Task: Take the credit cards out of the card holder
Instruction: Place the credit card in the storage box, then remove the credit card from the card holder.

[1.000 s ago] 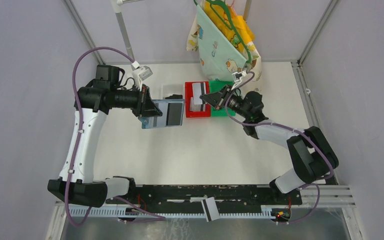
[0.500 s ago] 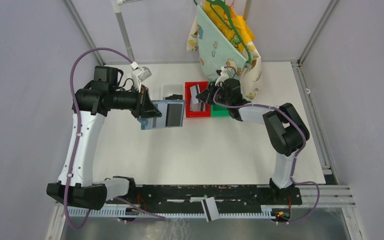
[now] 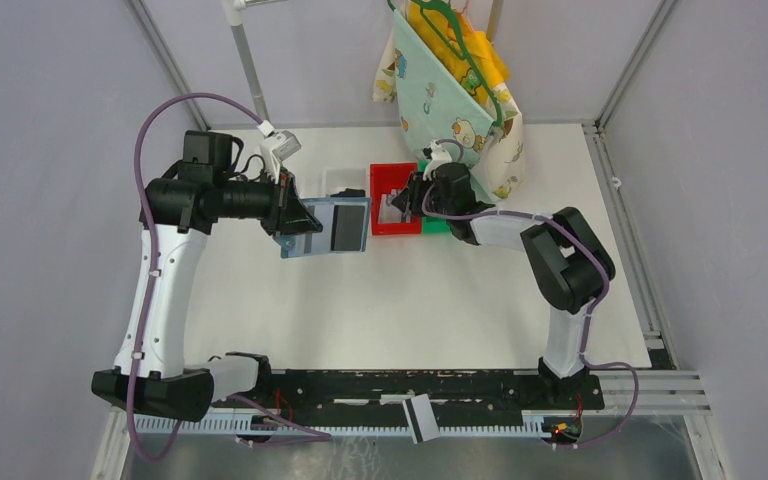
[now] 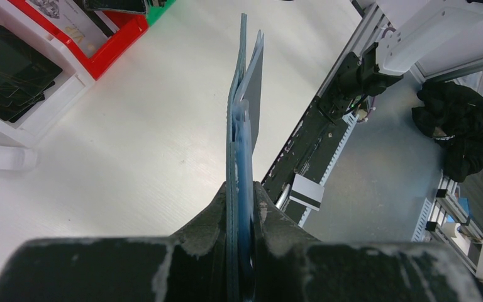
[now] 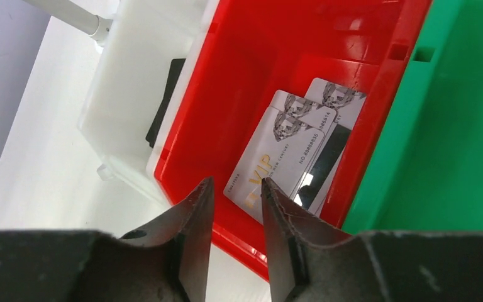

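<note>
From above, I see my left gripper pinching the card holder out over the worktop, near the far edge, just left of the red tray. Wide white worktop runs from there to the near edge. My right gripper is over the red tray.

Left wrist: the fingers squeeze the card holder, thin edge up.

Right wrist: my fingers stand a little apart and hold nothing. At least three credit cards lie flat in the red tray, by the wall next to the green tray

Ahead of the right gripper, a striped pale plastic card lies half hidden beneath another pale card; the teal fold-over wallet in the left gripper shows only its edge.
</note>
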